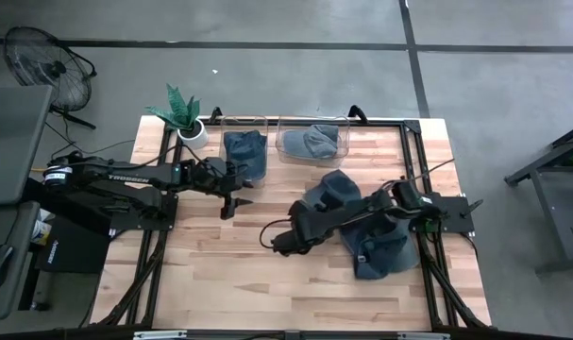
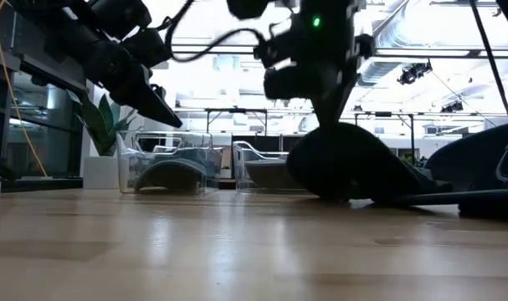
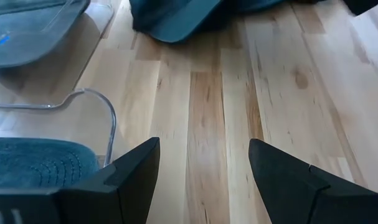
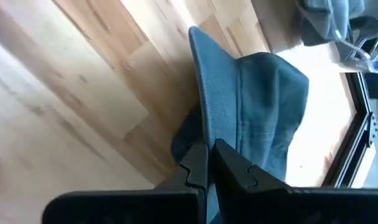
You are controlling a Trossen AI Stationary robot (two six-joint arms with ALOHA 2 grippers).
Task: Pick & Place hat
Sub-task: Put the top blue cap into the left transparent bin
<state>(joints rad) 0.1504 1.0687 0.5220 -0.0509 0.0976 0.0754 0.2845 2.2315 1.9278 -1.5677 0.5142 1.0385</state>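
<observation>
A dark blue hat [image 1: 335,192] is near the table's middle right, and my right gripper [image 1: 310,225] is shut on it from above; the right wrist view shows its brim and crown [image 4: 257,106] running away from the fingers. In the low view the hat [image 2: 354,171] hangs under that gripper [image 2: 325,117], its lower edge close to the tabletop; whether it is clear I cannot tell. My left gripper [image 3: 204,146] stands open above bare wood beside the left bin [image 1: 244,123], touching nothing. My right gripper pinches the edge of the hat's brim [image 4: 204,127] between its two shut fingers. The fingers come slanting down from above. The crown hangs beyond and below them, and the cloth sags slack.
A second dark hat [image 1: 380,250] lies by the right arm's base. Two clear bins stand at the far edge: the left one holds a blue hat [image 1: 246,156], the right one [image 1: 312,123] a grey-blue hat. A potted plant [image 1: 182,113] is at the far left corner.
</observation>
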